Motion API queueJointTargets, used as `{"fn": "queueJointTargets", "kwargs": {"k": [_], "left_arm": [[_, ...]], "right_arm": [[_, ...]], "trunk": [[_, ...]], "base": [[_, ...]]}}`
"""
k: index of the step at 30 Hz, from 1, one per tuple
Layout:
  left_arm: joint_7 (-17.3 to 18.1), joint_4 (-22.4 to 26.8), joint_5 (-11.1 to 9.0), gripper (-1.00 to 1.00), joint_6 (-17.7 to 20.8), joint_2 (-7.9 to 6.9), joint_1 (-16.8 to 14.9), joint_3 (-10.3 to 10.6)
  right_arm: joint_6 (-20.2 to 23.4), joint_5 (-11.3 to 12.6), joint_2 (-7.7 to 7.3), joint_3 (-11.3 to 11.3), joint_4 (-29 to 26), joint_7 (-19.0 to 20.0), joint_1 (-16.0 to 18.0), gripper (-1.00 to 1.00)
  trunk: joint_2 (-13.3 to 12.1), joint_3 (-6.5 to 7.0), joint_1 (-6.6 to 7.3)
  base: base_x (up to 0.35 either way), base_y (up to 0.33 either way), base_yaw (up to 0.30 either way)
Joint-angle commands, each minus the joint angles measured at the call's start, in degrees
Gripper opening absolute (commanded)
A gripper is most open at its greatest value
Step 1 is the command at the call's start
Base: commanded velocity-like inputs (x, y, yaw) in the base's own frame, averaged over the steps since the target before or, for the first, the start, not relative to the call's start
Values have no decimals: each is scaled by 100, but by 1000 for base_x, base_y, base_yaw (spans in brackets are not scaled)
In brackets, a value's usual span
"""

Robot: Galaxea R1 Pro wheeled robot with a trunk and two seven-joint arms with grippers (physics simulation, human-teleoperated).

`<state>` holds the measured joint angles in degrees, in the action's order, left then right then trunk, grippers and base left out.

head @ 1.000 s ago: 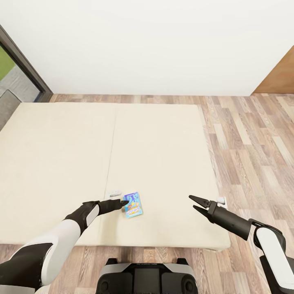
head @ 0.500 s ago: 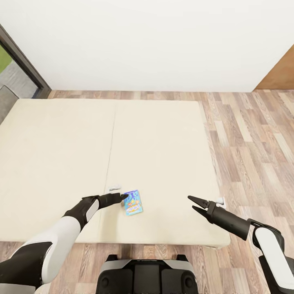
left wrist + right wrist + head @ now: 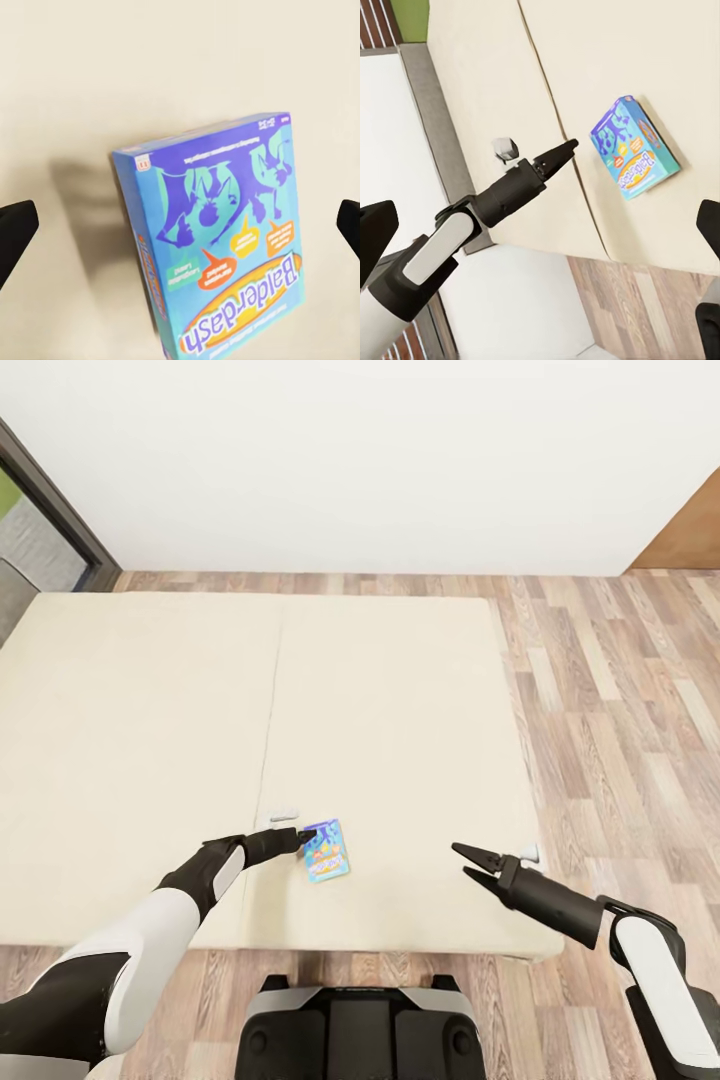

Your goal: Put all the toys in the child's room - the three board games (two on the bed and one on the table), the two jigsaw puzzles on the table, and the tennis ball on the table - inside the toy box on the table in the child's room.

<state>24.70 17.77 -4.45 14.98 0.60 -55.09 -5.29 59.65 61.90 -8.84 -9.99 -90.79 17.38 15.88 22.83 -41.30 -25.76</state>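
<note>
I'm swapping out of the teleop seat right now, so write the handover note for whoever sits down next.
Left gripper: open, empty, poised at the near-left edge of the small teal-blue board game.
Right gripper: open, empty, over the bed's near right corner.
The game lies flat on the cream mattress near the robot's side; in the left wrist view it sits between the fingertips, ungrasped.
Done: approach to this game.
Left: grasp it and carry it to the toy box; the other toys cannot be judged from here.
</note>
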Motion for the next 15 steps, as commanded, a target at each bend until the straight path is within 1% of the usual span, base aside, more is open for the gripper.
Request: {"fn": "queueJointTargets", "kwargs": {"k": [1,4,15], "left_arm": [[18,5,-41,100,58,5,-2,-42],[15,6,-41,100,19,12,-2,-42],[-9,7,-44,100,-154,11,-2,-43]], "right_arm": [[19,-58,-1,12,0,59,3,100],[9,-62,-3,55,0,58,3,100],[3,-64,-4,89,-5,65,3,100]], "trunk": [[9,-16,-3],[9,-44,-3],[9,-148,-3]], "base": [[0,0,0],[0,0,0],[0,0,0]]}}
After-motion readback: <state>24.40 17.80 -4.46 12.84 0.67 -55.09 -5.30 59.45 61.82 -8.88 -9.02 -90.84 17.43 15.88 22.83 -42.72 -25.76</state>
